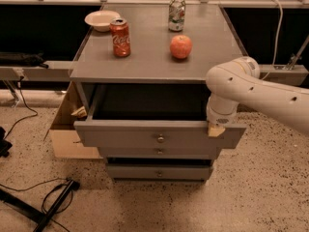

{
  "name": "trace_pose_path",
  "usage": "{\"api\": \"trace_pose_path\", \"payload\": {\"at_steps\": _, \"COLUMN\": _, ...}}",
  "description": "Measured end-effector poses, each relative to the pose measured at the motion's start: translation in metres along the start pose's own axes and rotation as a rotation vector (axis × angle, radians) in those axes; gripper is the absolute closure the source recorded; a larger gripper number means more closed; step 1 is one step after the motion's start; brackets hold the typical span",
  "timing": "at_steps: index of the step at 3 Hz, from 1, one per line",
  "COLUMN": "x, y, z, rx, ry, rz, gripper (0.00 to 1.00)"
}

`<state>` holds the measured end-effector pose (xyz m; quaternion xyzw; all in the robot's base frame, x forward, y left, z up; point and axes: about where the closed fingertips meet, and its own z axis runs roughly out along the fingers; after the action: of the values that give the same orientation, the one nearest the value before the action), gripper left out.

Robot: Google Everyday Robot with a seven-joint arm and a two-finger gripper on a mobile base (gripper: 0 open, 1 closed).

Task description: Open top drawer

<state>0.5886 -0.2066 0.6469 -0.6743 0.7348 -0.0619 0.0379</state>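
Observation:
The top drawer (125,135) of the grey cabinet stands pulled out, and its dark inside shows behind the flat front. Its small round metal knob (160,138) is at the centre of the front. My gripper (216,128) comes in from the right on the white arm (256,88). It sits on the top edge of the drawer front near its right end, well to the right of the knob.
Two narrower drawers sit below, the middle one (145,152) and the bottom one (140,172). On the cabinet top stand a red cola can (120,37), an apple (181,46), a green can (176,14) and a white bowl (102,20). A cardboard box (67,139) stands to the left, with cables (53,197) on the floor.

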Motion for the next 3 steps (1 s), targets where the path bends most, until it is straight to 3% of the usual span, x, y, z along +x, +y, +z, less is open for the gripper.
{"api": "trace_pose_path", "payload": {"at_steps": 3, "x": 0.008, "y": 0.035, "z": -0.010, "rx": -0.054, "ry": -0.024, "rz": -0.054, "gripper": 1.00}}
